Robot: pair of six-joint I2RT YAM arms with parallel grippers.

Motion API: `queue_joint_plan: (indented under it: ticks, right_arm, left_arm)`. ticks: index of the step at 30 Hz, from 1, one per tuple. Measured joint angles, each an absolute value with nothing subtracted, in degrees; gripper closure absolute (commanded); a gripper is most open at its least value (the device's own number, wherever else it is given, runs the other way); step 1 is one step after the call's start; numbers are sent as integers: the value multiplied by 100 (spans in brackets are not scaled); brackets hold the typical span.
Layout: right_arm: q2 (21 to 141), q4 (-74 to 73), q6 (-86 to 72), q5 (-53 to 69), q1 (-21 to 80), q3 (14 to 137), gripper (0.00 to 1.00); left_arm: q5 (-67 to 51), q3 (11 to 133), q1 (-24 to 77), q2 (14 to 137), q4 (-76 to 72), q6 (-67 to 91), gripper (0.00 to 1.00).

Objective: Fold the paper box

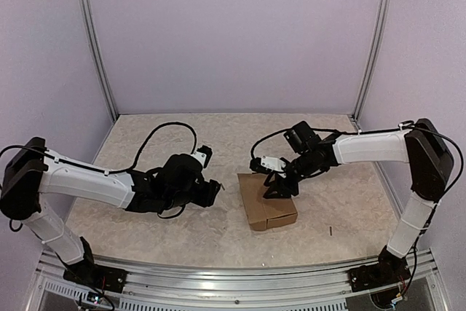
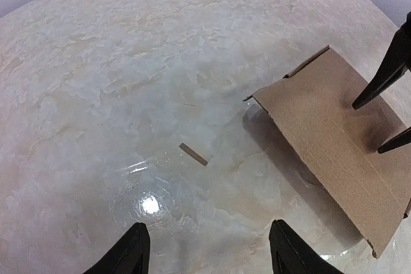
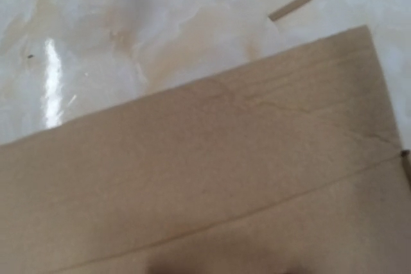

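Paper box: the paper box lies on the tabletop, just right of centre and low in the overhead view. It is plain brown, with a crease line running across its top panel.
Left gripper: my left gripper hangs released, fingers wide apart with nothing between them. It is over bare tabletop to the left of the box, not touching it.
Right gripper: my right gripper sits over the upper right part of the box. In the left wrist view its two fingertips stand parted and meet the top panel, with nothing held between them. Its own camera is too close and blurred to tell whether they press down or only touch.
Weight: very light, I judge; a sideways nudge would slide it across this glossy surface.
Stiffness: thin card, fairly rigid across a panel and willing to bend at the creases. It is likely to spring back unless a fold is pressed home.
Fragility: a hard pinch could dent it, and it could tear at the small notch in its corner.
Where to hold: I would pin a flat panel from above with one gripper. With the other I would take the free long edge, which casts a shadow and seems slightly lifted.
Stray bit: a small cardboard sliver lies between my left gripper and the box.
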State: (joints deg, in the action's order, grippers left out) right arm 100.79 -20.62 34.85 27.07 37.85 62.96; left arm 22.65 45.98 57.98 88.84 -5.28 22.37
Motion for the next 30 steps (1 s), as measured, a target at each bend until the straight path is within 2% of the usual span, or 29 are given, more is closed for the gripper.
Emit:
queue_joint_plan:
  ticks: [6,11,17,30]
  right_arm:
    - [9319,-2320,3465,2582,3660,6296,50]
    - [8877,-2324,3380,2620,3326,6259,55]
    - [9015,-2379,3308,2749,3024,5935,62]
    - [9804,-2364,3496,3035,2720,5920,63]
  left_arm:
    - [1975,4917,5791,9327,-517,2624,34]
    - [1326,4923,5714,9336,-727,3024,34]
    - [794,4923,5614,9341,-943,3295,35]
    - [534,4945,5605,9500,-928,3306,34]
